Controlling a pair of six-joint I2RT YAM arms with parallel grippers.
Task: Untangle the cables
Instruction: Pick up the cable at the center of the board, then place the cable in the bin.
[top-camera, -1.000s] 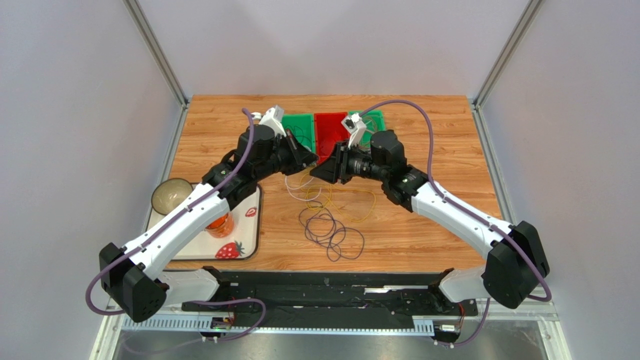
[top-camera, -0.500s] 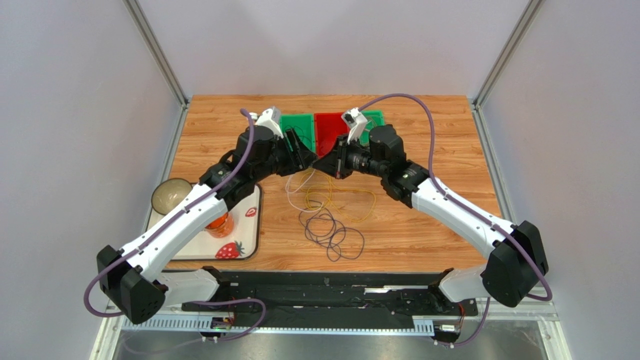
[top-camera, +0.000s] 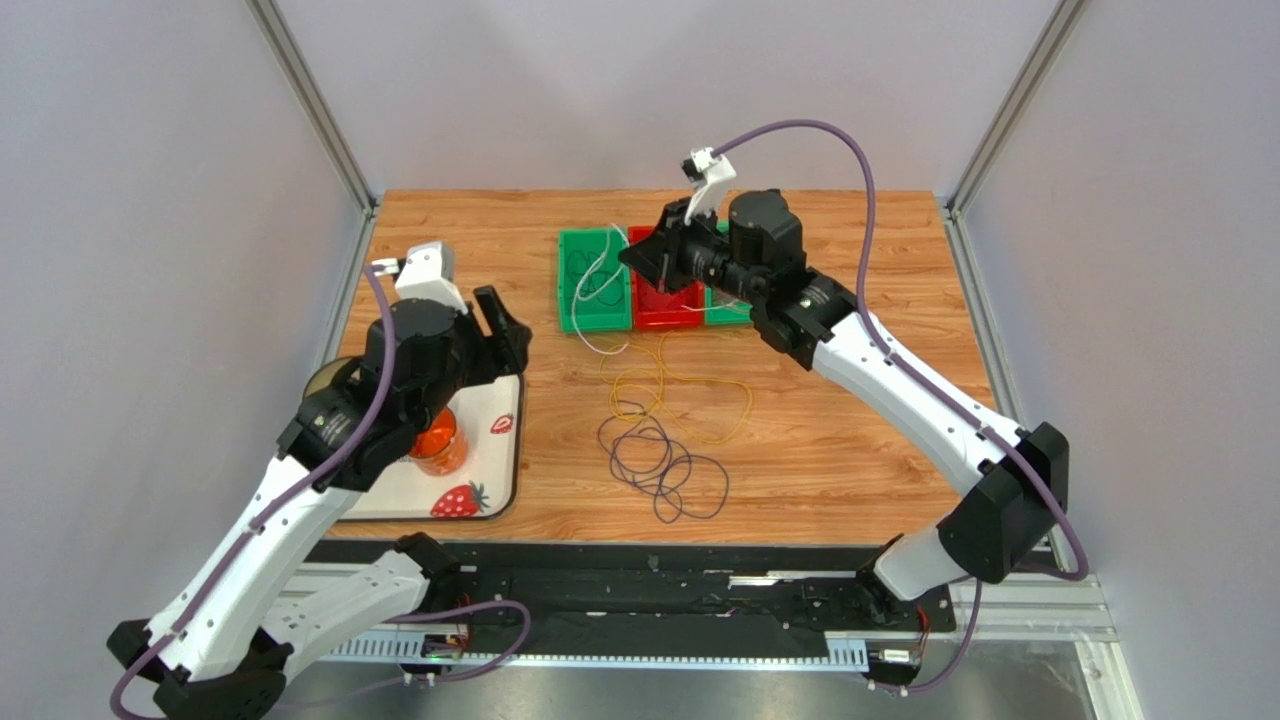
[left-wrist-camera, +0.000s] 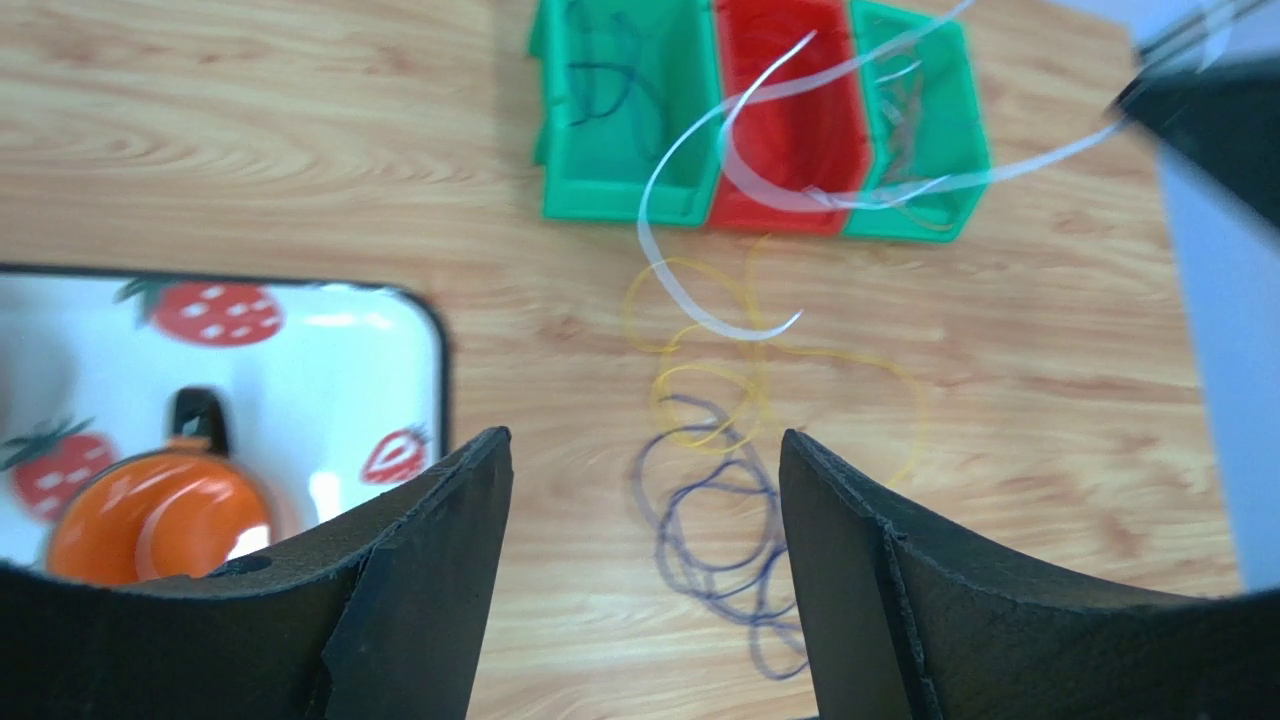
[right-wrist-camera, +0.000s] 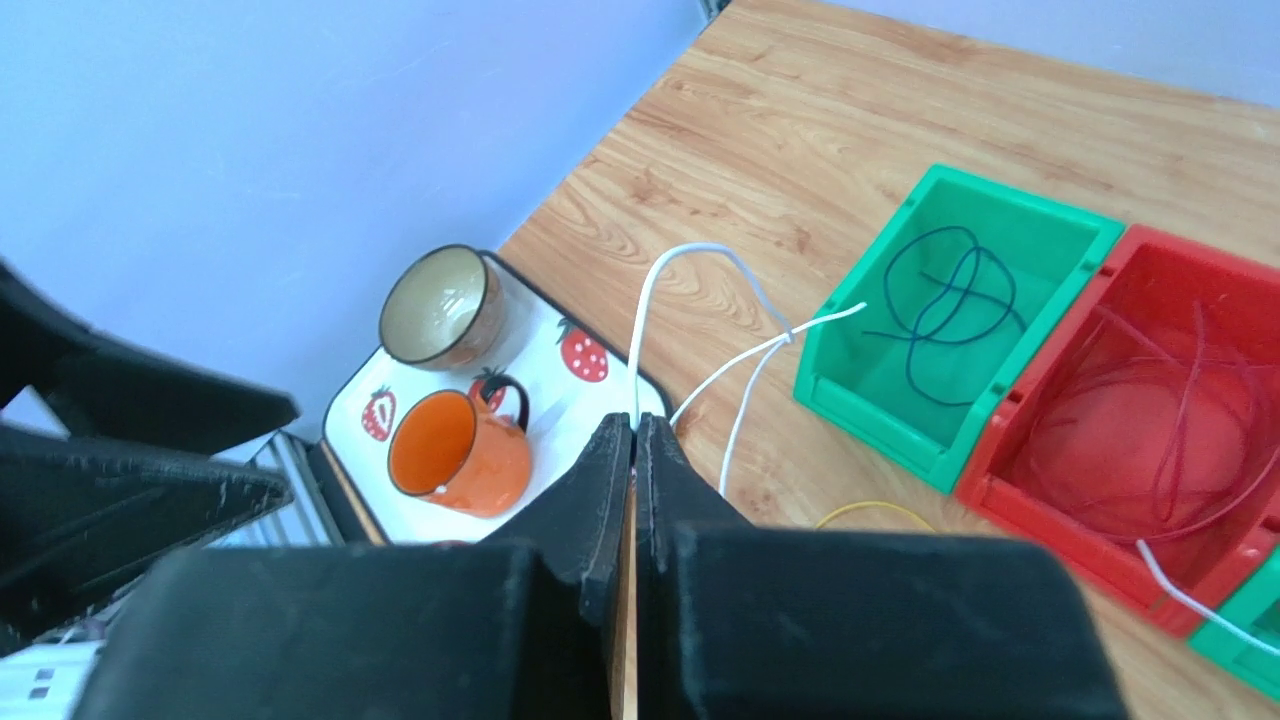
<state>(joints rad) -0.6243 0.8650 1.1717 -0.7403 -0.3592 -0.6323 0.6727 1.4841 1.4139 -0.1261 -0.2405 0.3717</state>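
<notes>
Mostly the cables (top-camera: 661, 458) lie in a loose heap mid-desk (top-camera: 466, 225): thin dark purple loops nearest the arms, with yellow ones overlapping them just beyond. One white cable (right-wrist-camera: 649, 315) is lifted off the wood, pinched by the right fingers (right-wrist-camera: 613, 450), which are pressed together on it, and its limp ends trail near the green bin (right-wrist-camera: 872, 413). A purple cable (right-wrist-camera: 947, 300) coils inside that bin, and reddish loops (right-wrist-camera: 1187, 405) lie in the red bin (right-wrist-camera: 1067, 540) touching it. The left fingers (left-wrist-camera: 443, 525), matte black wedges, are spread wide with nothing between them, above the desk beside the tray (top-camera: 505, 458). That glossy white, strawberry-printed tray carries an orange mug (top-camera: 436, 443) and a bowl (right-wrist-camera: 436, 308). The desk is plank-grained wood, closed in by pale lilac walls and metal posts.
</notes>
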